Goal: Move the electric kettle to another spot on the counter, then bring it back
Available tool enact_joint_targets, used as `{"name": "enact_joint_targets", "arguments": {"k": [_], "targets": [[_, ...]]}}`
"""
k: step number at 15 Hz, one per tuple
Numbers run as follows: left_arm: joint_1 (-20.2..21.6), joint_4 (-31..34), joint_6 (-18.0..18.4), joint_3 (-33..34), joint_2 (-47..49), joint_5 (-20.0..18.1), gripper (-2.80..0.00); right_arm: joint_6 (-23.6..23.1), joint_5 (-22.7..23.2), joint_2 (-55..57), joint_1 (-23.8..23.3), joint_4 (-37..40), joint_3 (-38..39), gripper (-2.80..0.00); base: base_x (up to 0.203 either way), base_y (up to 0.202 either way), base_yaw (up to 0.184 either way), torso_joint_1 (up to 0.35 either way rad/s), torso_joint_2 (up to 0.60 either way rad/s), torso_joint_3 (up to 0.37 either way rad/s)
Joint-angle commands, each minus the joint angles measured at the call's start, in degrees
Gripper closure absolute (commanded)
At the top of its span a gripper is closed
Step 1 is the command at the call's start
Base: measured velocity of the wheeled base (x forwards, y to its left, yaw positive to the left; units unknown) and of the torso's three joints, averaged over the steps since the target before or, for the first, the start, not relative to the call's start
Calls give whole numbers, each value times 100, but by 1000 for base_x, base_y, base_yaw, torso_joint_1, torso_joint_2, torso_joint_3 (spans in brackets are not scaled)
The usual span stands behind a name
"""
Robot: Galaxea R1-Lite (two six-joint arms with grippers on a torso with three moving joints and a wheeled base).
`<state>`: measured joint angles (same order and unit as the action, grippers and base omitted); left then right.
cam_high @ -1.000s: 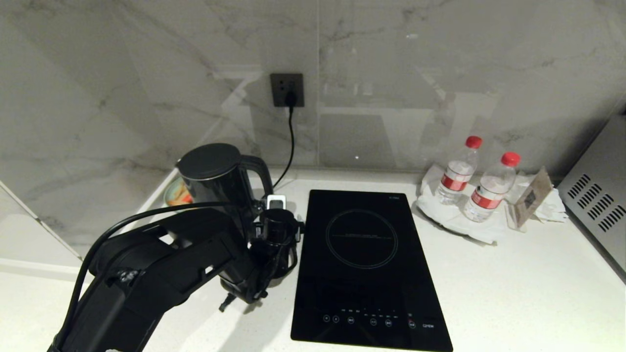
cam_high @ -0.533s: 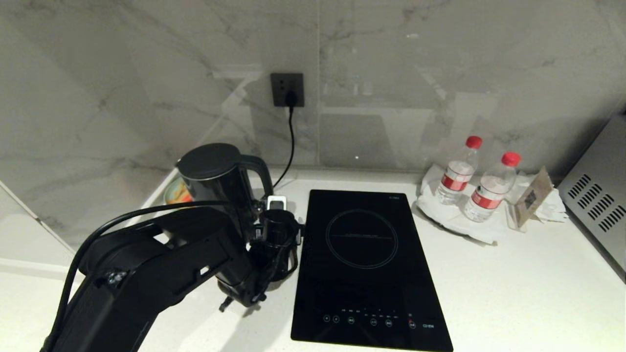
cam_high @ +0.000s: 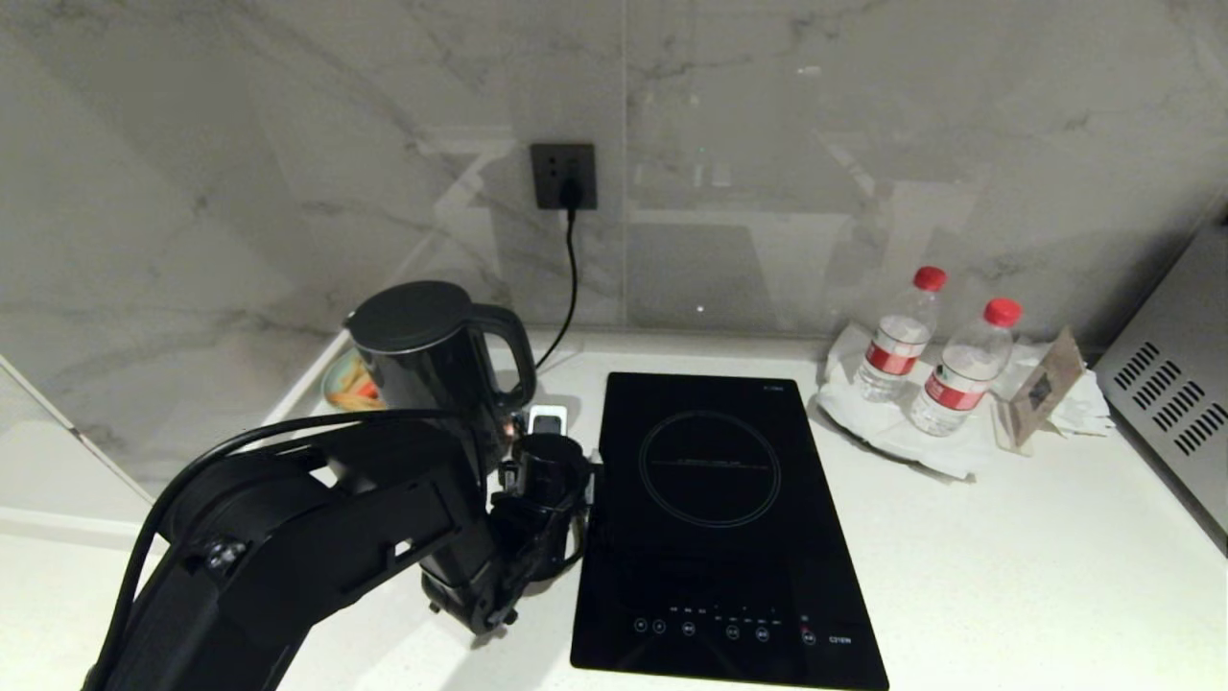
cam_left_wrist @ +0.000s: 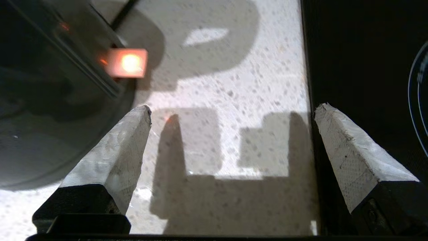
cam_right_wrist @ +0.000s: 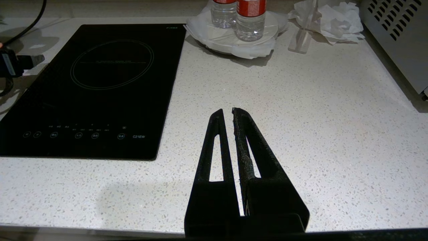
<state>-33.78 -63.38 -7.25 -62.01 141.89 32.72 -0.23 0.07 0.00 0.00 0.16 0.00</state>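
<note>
The electric kettle (cam_high: 422,350), glossy black with a flat lid and a loop handle turned toward the cooktop, stands upright at the back left of the white speckled counter (cam_high: 1007,537). My left gripper (cam_high: 549,427) hovers low just right of the kettle and in front of its handle. In the left wrist view the left gripper (cam_left_wrist: 233,108) is open, with bare counter between its white pads (cam_left_wrist: 117,157). The kettle's dark wall (cam_left_wrist: 50,100) and a glowing red light (cam_left_wrist: 128,63) lie beside one pad. My right gripper (cam_right_wrist: 226,112) is shut and empty over the front right counter.
A black glass cooktop (cam_high: 715,518) lies on the counter right of my left gripper. A cord (cam_high: 573,278) runs from the wall socket (cam_high: 563,178). Two water bottles (cam_high: 897,336) stand on paper at the back right, beside a metal appliance (cam_high: 1170,403). A dish (cam_high: 347,382) sits behind the kettle.
My left arm has drawn back a little toward the counter's front, so the gripper sits lower in the head view and the kettle's handle shows whole. The kettle has not moved.
</note>
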Motion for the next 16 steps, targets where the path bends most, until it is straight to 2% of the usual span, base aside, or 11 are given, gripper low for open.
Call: {"name": "enact_joint_targets", "arguments": {"k": [1, 9, 16], "targets": [[-49, -43, -4, -49, 123, 24, -280, -4, 1, 0, 0, 2, 0, 0, 0, 0, 0, 0, 0, 0], [42, 150, 31, -834, 529, 74, -280, -4, 1, 0, 0, -7, 0, 0, 0, 0, 0, 0, 0, 0], [152, 177, 40, -1023, 498, 103, -280, -4, 1, 0, 0, 2, 0, 0, 0, 0, 0, 0, 0, 0]]}}
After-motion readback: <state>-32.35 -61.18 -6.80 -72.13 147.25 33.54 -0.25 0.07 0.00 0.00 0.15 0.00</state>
